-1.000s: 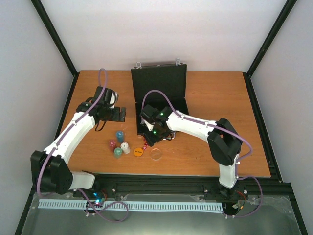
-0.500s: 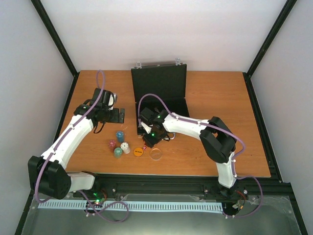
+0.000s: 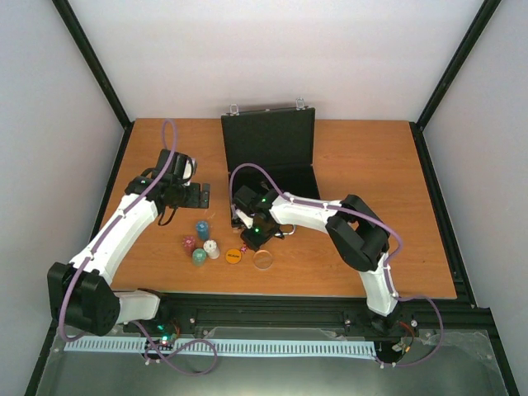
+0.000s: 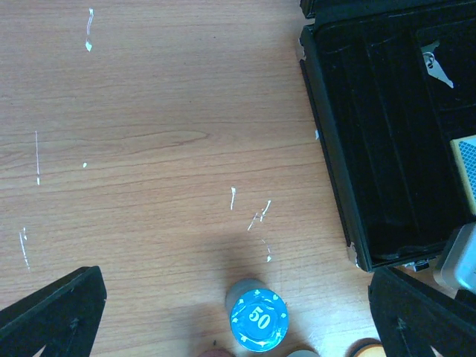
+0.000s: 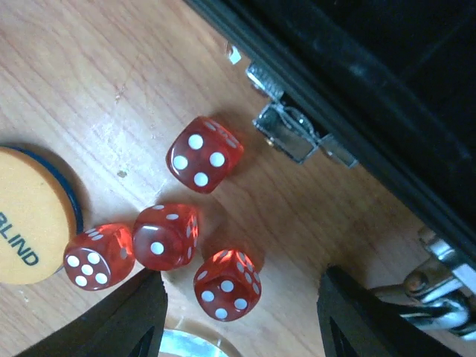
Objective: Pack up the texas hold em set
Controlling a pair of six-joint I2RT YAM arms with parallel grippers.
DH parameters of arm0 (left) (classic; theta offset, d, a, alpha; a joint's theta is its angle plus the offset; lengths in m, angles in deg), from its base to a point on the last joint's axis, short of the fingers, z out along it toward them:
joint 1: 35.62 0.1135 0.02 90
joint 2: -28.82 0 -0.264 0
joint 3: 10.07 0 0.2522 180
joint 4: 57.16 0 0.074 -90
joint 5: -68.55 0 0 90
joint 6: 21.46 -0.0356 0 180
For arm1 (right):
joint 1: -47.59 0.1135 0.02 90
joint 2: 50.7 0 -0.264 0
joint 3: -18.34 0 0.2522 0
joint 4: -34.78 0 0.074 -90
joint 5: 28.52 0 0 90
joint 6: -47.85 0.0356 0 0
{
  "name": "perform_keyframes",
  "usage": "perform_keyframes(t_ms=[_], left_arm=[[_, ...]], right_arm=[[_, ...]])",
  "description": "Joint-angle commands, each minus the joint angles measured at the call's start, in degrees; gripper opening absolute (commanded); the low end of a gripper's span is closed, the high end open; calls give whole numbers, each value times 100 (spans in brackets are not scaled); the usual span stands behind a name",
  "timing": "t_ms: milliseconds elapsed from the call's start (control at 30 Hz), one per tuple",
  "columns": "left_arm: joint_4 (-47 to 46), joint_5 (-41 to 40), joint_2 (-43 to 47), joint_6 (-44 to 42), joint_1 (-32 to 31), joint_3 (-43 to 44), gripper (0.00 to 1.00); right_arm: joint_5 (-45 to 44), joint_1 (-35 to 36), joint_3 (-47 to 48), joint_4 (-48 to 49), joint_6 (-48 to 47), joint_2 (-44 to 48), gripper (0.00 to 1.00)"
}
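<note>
The black briefcase (image 3: 272,157) lies open at the back middle, lid up. It also shows in the left wrist view (image 4: 387,149), with the blue-yellow card deck (image 4: 467,160) inside. On the table in front stand blue (image 3: 202,228), red (image 3: 189,243), white (image 3: 211,247) and green (image 3: 199,257) chip stacks, the orange disc (image 3: 233,256) and the clear disc (image 3: 263,260). My left gripper (image 4: 236,274) is open above the blue stack (image 4: 257,320). My right gripper (image 5: 242,274) is open low over several red dice. One die (image 5: 227,284) lies between its fingers, another (image 5: 204,154) near the case latch (image 5: 297,137).
The wooden table (image 3: 371,239) is walled by white panels with black corner posts. The orange disc (image 5: 30,216) lies left of the dice and the clear disc's rim (image 5: 190,346) just below them. The case's front edge (image 5: 335,82) runs close behind the dice.
My right gripper has moved a little left and toward the front, settling over the dice, and its elbow swung left. The left arm shifted only slightly.
</note>
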Motion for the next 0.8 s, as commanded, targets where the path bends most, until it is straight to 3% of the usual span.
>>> perform_keyframes(t_ms=[0, 67, 233, 500, 767], left_arm=[[-7, -53, -25, 14, -18, 86, 100], [-11, -61, -35, 14, -18, 90, 100], [-18, -80, -72, 1, -18, 80, 100], [-18, -106, -96, -3, -18, 105, 100], [-42, -93, -158, -5, -18, 98, 100]], right_arm=[[-174, 69, 4, 151, -130, -104, 56], [-203, 69, 14, 162, -145, -137, 53], [-270, 69, 66, 112, -185, -206, 20], [-296, 66, 328, -224, -239, -89, 8], [-549, -31, 1232, -1098, -56, 416, 8]])
